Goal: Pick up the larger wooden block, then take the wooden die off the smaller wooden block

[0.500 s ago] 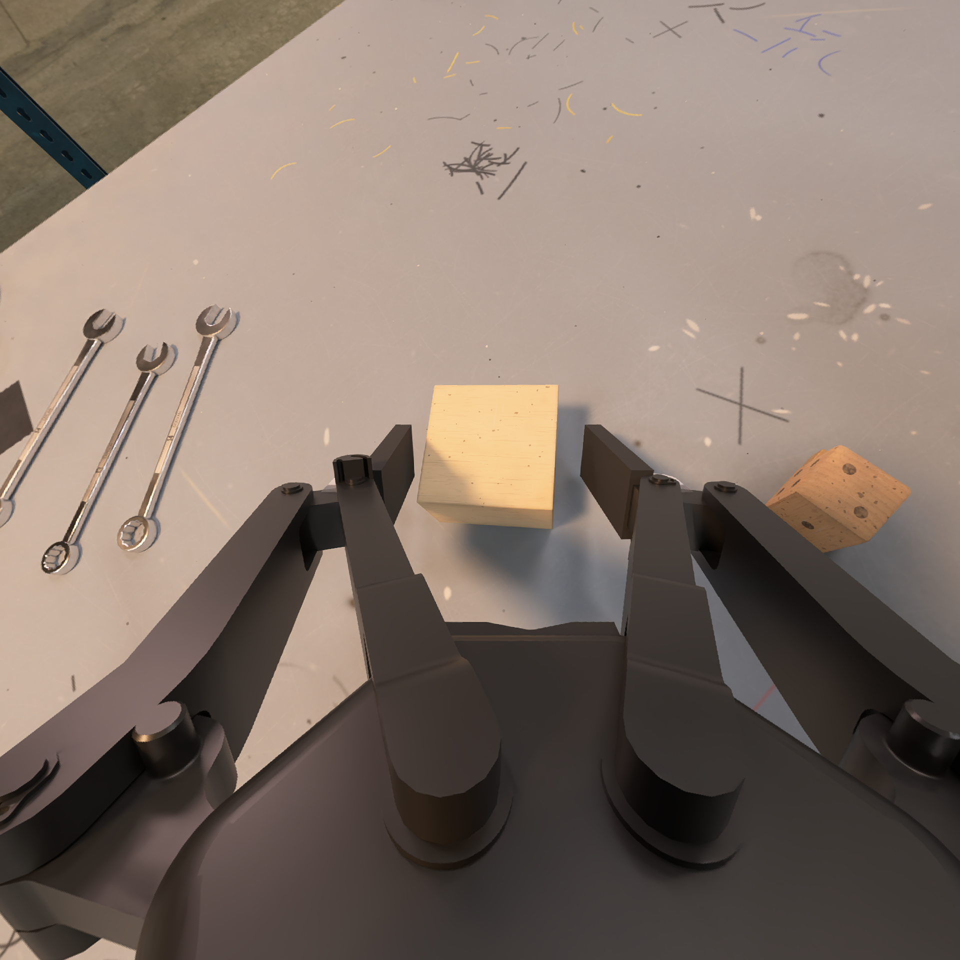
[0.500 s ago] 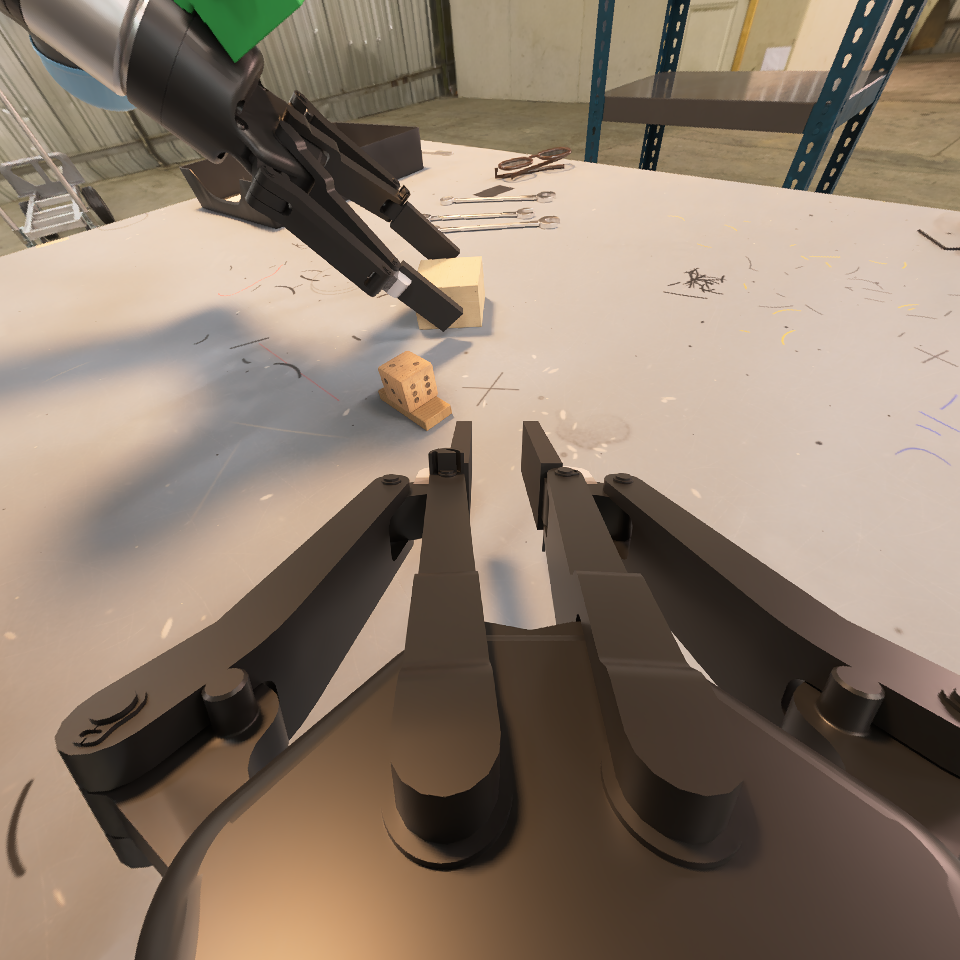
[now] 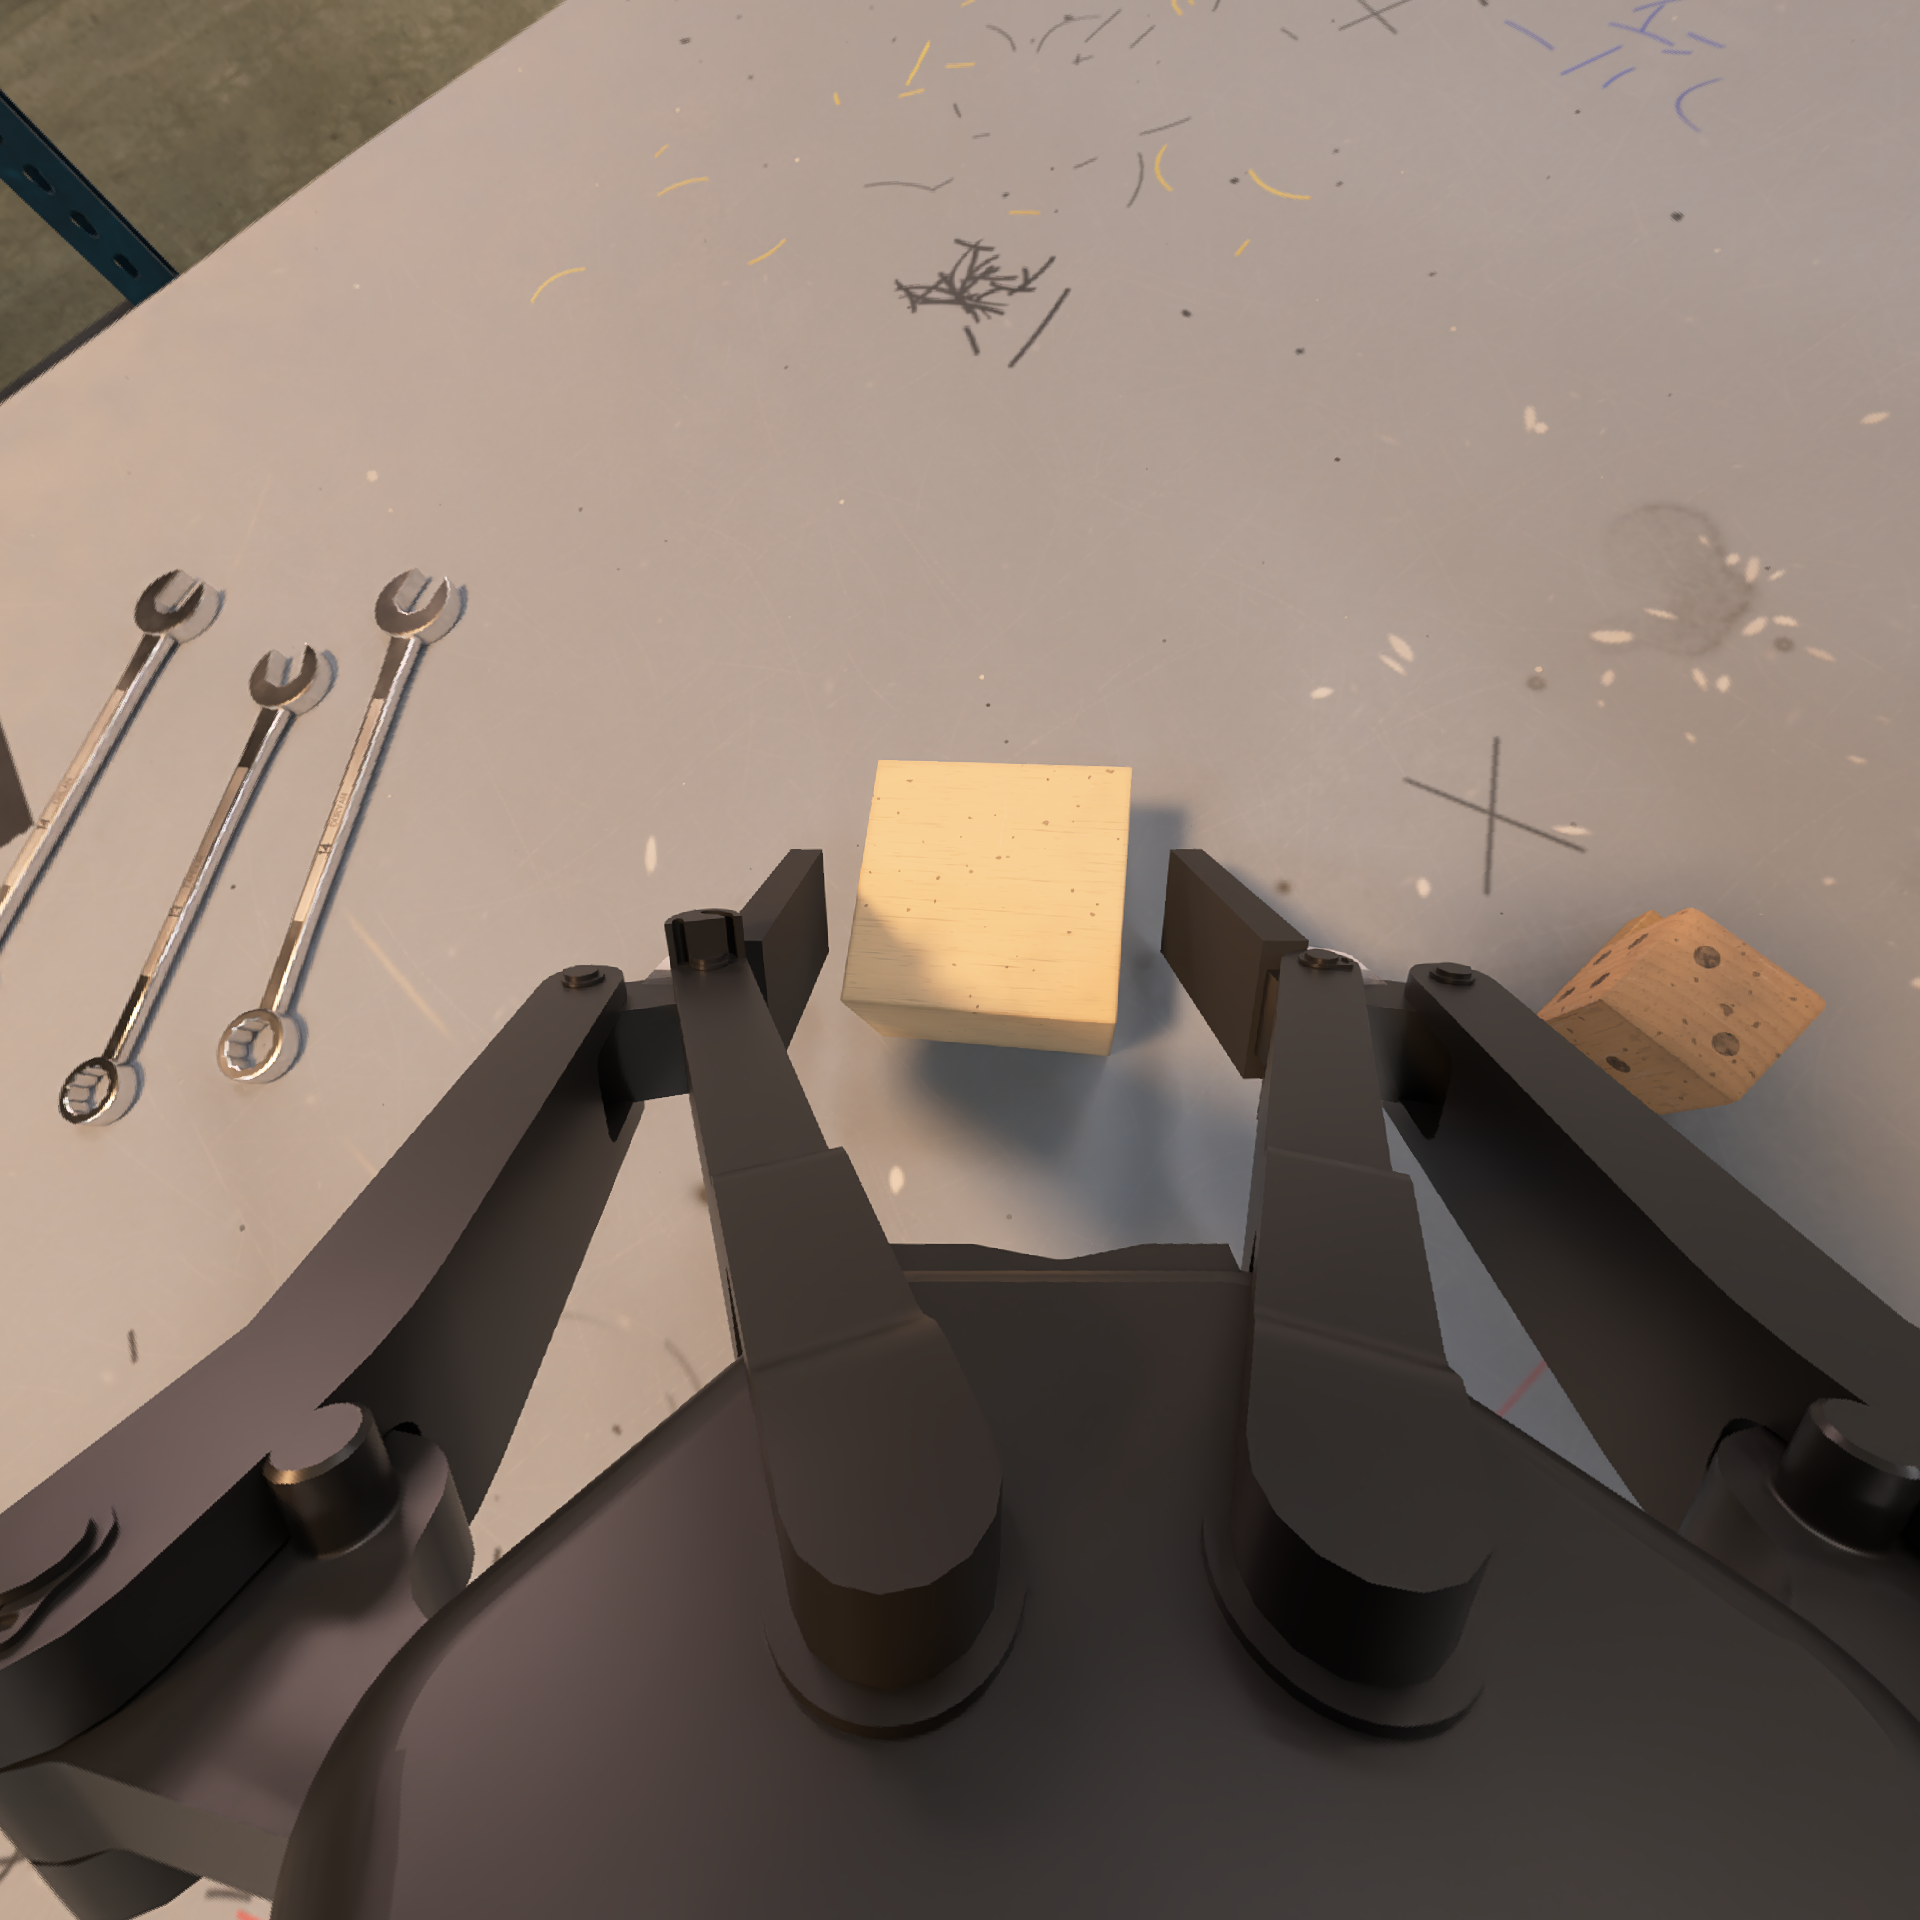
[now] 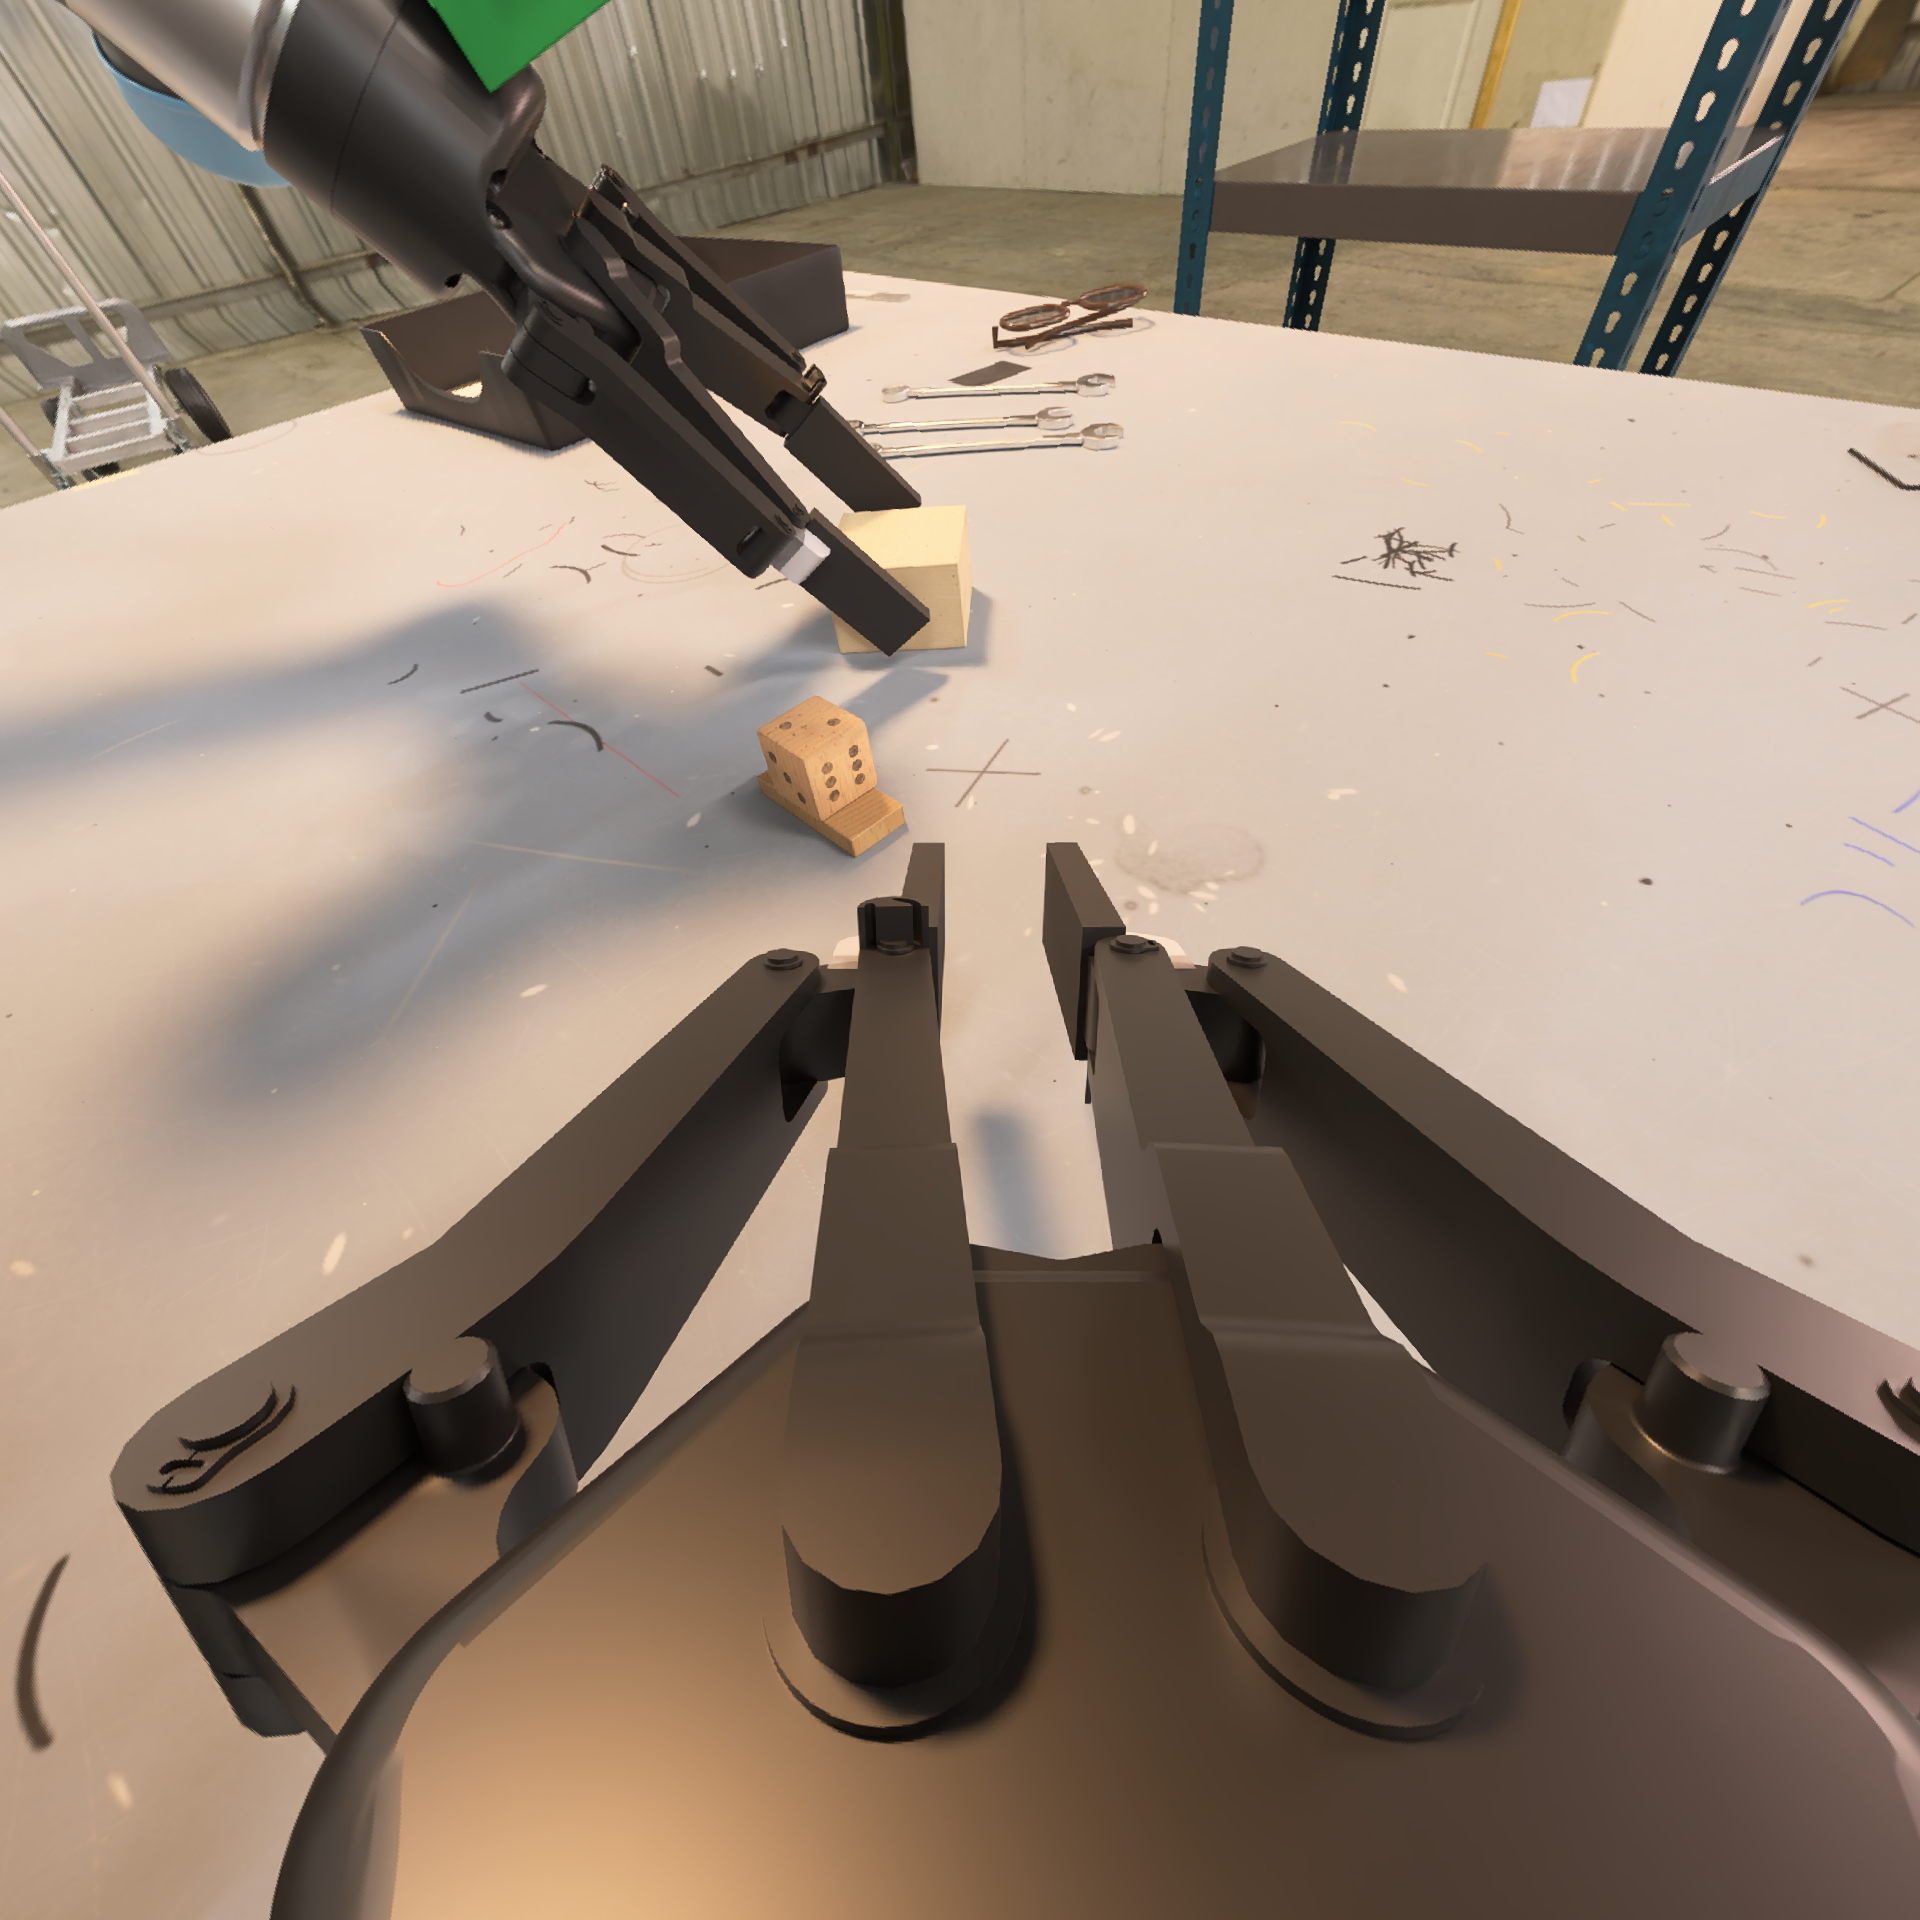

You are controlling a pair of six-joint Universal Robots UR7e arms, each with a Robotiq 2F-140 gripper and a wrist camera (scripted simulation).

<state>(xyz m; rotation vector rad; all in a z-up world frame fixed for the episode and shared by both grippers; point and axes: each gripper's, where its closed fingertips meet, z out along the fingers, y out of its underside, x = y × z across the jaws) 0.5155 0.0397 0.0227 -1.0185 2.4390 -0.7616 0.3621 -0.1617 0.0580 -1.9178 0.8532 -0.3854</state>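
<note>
- The left gripper point(image 3: 995, 940) has come a bit closer to the larger wooden block point(image 3: 992, 894); its wide-open fingers sit on each side, with small gaps.
- The block rests on the table point(image 3: 727, 520).
- One wooden die point(image 4: 816, 761) sits on the smaller wooden block point(image 4: 857, 821) nearby.
- The right gripper point(image 4: 992, 899) hangs narrow, holding nothing.
- Three wrenches point(image 3: 260, 831) lie together; their writing is too small to read.
- One dark tray point(image 4: 644, 343); I cannot tell what is inside.

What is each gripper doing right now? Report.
Left gripper: open, fingers either side of the pale square wooden block, not gripping it.
Right gripper: slightly open, holding nothing.
</note>
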